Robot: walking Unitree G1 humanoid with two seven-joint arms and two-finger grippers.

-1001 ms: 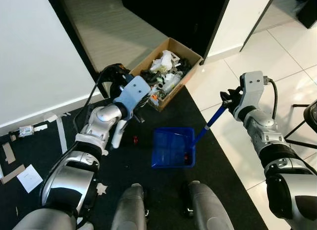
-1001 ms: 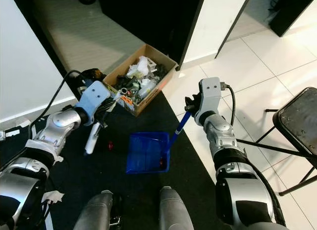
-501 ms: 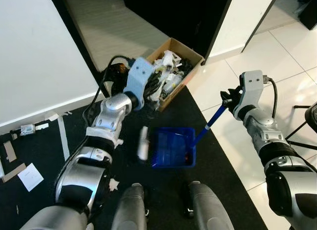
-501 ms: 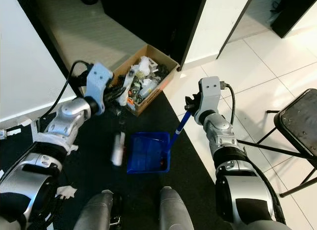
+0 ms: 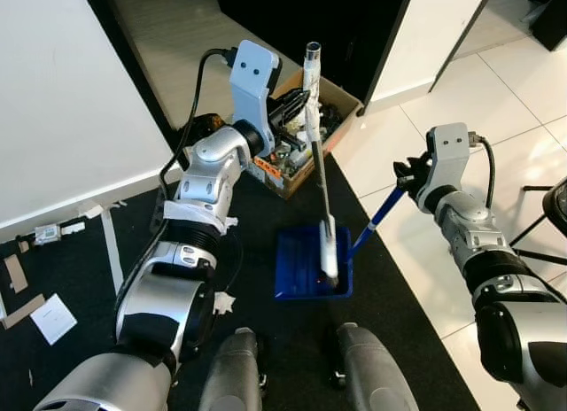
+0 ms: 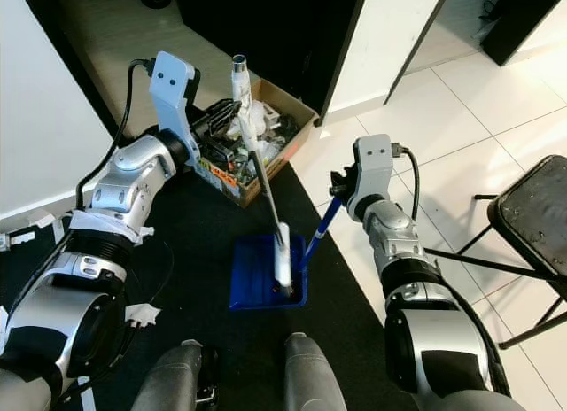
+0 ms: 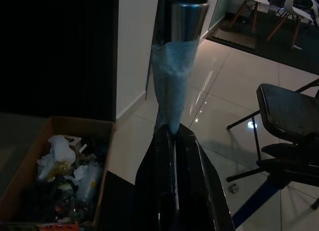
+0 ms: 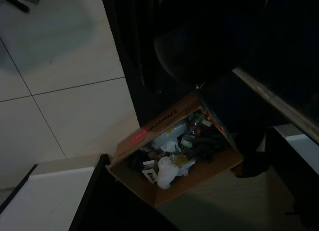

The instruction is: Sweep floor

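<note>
A blue dustpan (image 5: 299, 262) lies on the black mat in front of my feet. Its blue handle (image 5: 375, 220) rises to the right, and my right gripper (image 5: 407, 177) is shut on its top end. My left gripper (image 5: 297, 105) is shut on the grey handle of a brush (image 5: 313, 119), held steeply tilted. The white brush head (image 5: 329, 257) rests inside the dustpan by its right wall. In the left wrist view the black fingers (image 7: 174, 191) clamp the taped handle (image 7: 178, 71). A tiny red speck (image 5: 320, 275) lies in the pan.
An open cardboard box (image 6: 251, 187) full of rubbish stands behind the dustpan at the mat's far edge, before a dark doorway. A black chair (image 6: 532, 216) stands on the white tiles at right. A white wall (image 5: 62, 92) is at left; paper scraps (image 5: 53, 318) dot the mat.
My left arm rose and swung the brush from the mat left of the dustpan over to the right; its head now sits in the pan with the handle tipped up. The right arm held still.
</note>
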